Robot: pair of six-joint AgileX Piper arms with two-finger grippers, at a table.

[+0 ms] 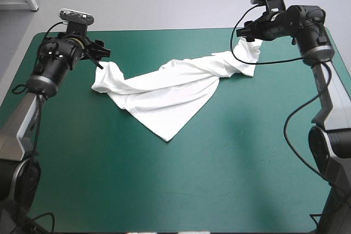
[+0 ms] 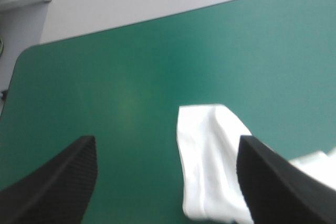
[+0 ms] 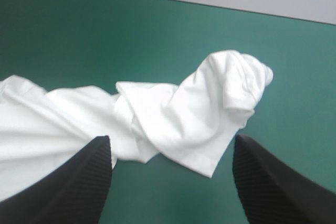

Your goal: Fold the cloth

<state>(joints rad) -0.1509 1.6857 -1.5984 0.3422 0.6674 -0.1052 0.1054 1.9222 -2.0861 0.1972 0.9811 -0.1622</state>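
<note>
The white short-sleeved T-shirt (image 1: 170, 89) lies twisted across the far half of the teal-green desk (image 1: 219, 163). The left pincer (image 2: 167, 142) and right pincer (image 3: 170, 139) both gape wide above its ends, holding nothing. Pinching bunched layers could lock the twist in.

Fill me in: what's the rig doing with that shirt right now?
Two robot arms are working on a white T-shirt on the teal-green table. The shirt lies unfolded in a twisted, bunched band across the far half, with one corner pointing toward the near edge. The left gripper hangs open over the shirt's left end, and the right gripper hangs open over its right end. Neither holds the shirt, and no fold has been made yet.
</note>
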